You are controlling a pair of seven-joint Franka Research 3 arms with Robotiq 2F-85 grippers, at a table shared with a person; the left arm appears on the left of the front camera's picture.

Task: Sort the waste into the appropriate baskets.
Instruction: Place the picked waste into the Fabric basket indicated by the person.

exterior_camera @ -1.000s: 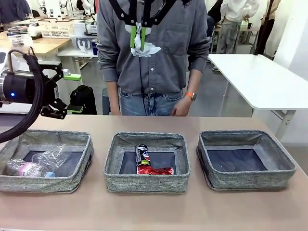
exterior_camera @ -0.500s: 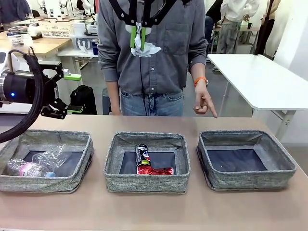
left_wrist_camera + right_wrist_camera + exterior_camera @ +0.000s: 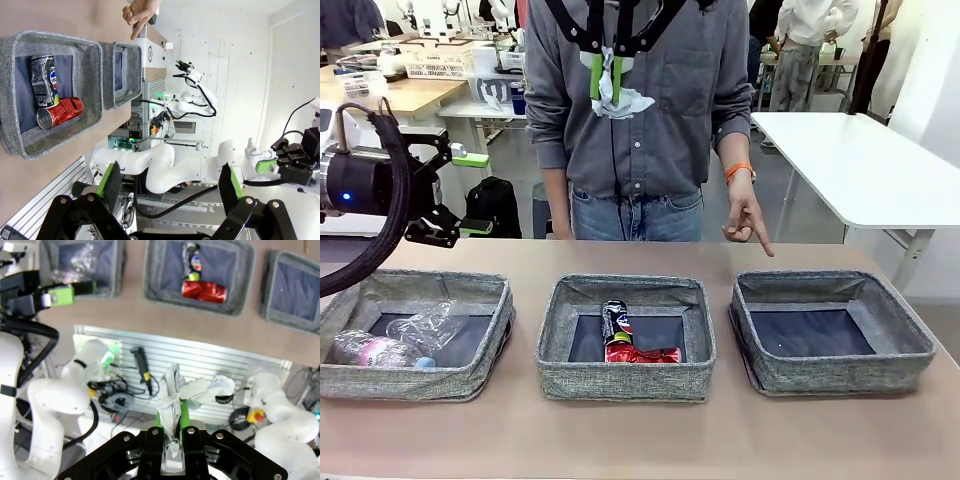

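Note:
Three grey woven baskets stand in a row: left [image 3: 410, 380], middle [image 3: 625, 382], right [image 3: 835, 374]. Two clear plastic bottles [image 3: 420, 328] lie in the left one. A dark printed can [image 3: 615, 320] and a crushed red can [image 3: 642, 354] lie in the middle one. My right gripper [image 3: 606, 78] hangs high above the middle basket, shut on a crumpled white wad [image 3: 617, 101]; in the right wrist view the wad [image 3: 174, 392] sticks out of that gripper [image 3: 170, 432]. My left gripper [image 3: 472, 193] is open and empty above the table's far left, its fingers [image 3: 110, 179] wide apart.
A person stands at the far side, one hand [image 3: 746, 222] pointing a finger down over the right basket's far rim. That basket's dark bottom [image 3: 810, 332] is bare. A white table [image 3: 860, 165] stands behind on the right.
The person's hand has come up from their side and now points toward the right basket. Neither arm has moved, and the wad stays gripped.

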